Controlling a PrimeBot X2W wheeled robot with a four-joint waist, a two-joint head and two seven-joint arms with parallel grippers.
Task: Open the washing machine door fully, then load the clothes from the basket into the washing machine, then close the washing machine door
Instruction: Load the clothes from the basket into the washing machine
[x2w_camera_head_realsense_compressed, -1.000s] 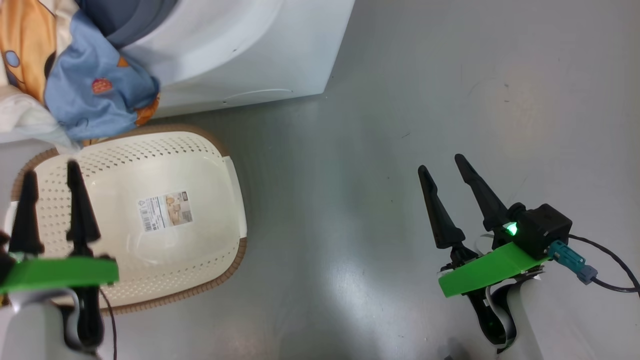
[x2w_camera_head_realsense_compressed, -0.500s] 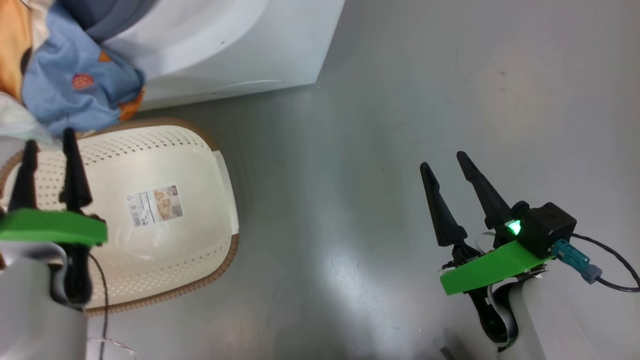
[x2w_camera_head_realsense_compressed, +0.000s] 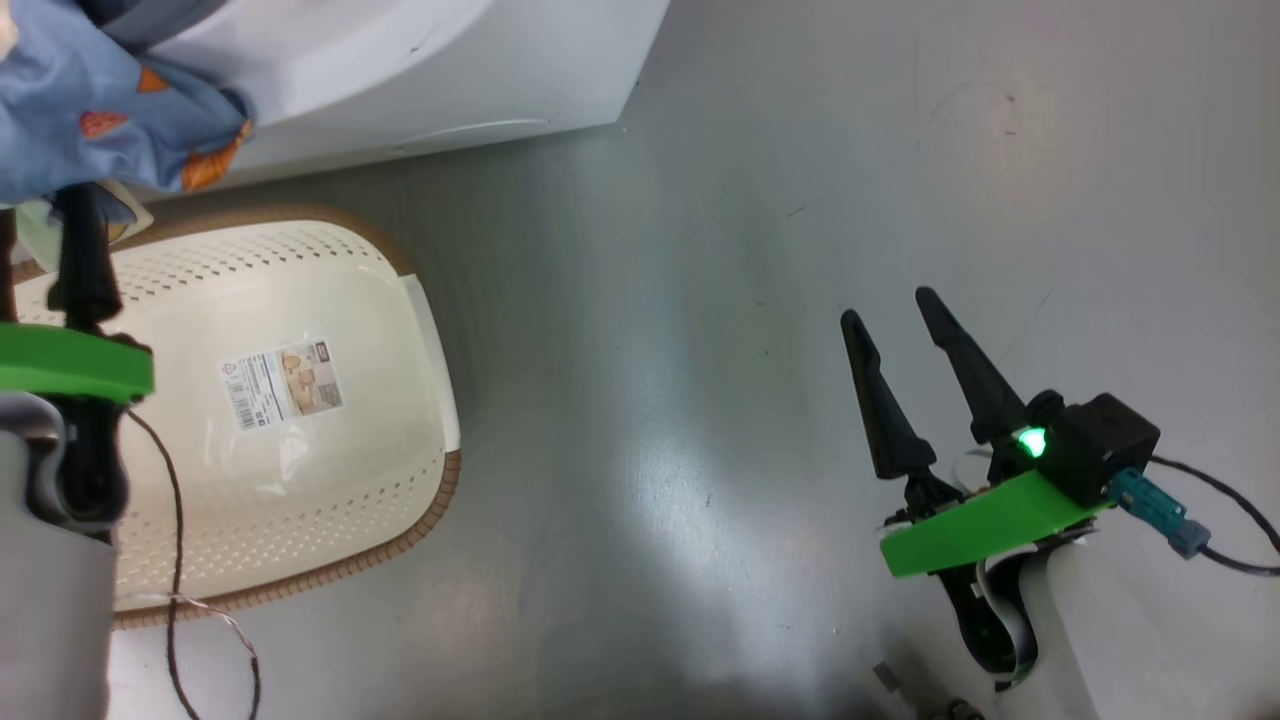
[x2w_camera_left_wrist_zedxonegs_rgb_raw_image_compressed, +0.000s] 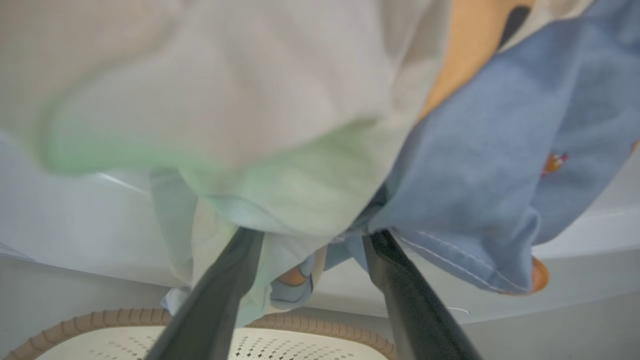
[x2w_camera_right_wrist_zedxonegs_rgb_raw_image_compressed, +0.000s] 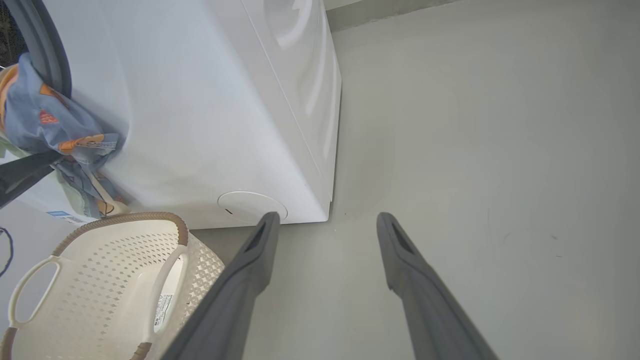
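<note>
Now loading: basket (x2w_camera_head_realsense_compressed: 330, 280) empty, clothes (x2w_camera_left_wrist_zedxonegs_rgb_raw_image_compressed: 475, 165) hang from washing machine (x2w_camera_right_wrist_zedxonegs_rgb_raw_image_compressed: 210, 110); left tool (x2w_camera_left_wrist_zedxonegs_rgb_raw_image_compressed: 312, 235) spread under them, right tool (x2w_camera_head_realsense_compressed: 888, 307) spread, both empty. Next, grasp the clothes.

The clothes (x2w_camera_left_wrist_zedxonegs_rgb_raw_image_compressed: 475, 150) are showing light blue with small orange-brown prints, alongside cream-white and pale green folds. The basket (x2w_camera_head_realsense_compressed: 300, 250) is showing cream-white, patterned with rows of small holes, under a brown woven-look rim (x2w_camera_head_realsense_compressed: 440, 495). The washing machine (x2w_camera_right_wrist_zedxonegs_rgb_raw_image_compressed: 200, 100) is gleaming plain white. The floor (x2w_camera_head_realsense_compressed: 750, 200) is reflecting glossy grey.
</note>
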